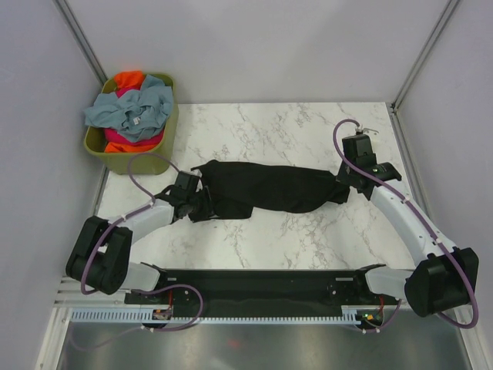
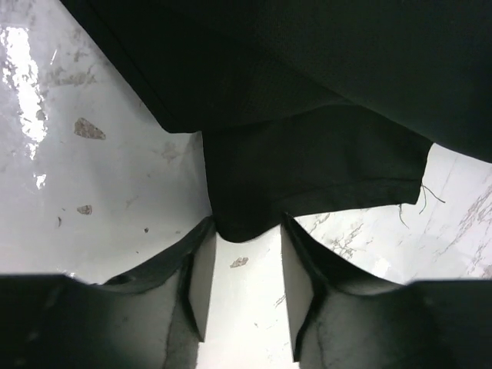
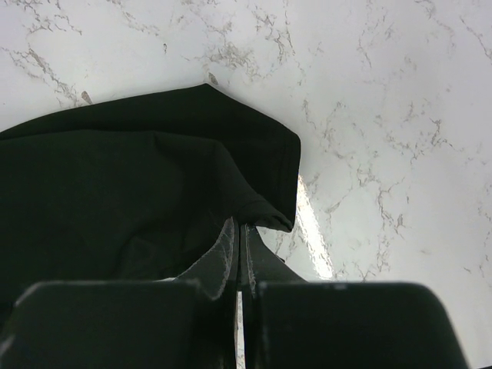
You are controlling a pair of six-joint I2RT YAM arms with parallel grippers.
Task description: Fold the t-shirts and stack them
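From above, a large plain black cloth t-shirt (image 1: pixel 269 189) lies stretched in a long gathered band across the middle of the white marble-patterned table (image 1: pixel 269 131). It runs from the left end effector (image 1: pixel 199 200) at its left end to the right end effector (image 1: pixel 344 185) at its right end, where the cloth narrows to a bunched point. At the table's far left corner stands an olive-green plastic basket (image 1: pixel 135 160). A crumpled light grey-blue t-shirt (image 1: pixel 131 108) lies on top of the pile inside, an orange t-shirt (image 1: pixel 129 79) shows behind it and a magenta-pink t-shirt (image 1: pixel 122 137) under it.

In the left wrist view, the left end effector (image 2: pixel 247 257) has its two fingers (image 2: pixel 201 284) spread, with bare table (image 2: pixel 115 192) showing in the gap. A rounded fold of the black t-shirt (image 2: pixel 307 154) dips down just between the fingertips, but the jaws have not pressed onto it. A loose thread (image 2: pixel 424 196) hangs from the hem corner on the right.

In the right wrist view, the right end effector (image 3: pixel 238 246) has its fingers (image 3: pixel 223 261) pressed together with only a thin slit between them, pinching a fold of the black t-shirt (image 3: pixel 115 192). The cloth spreads away to the left over the table (image 3: pixel 384 115), its hemmed corner lying just beyond the fingertips.
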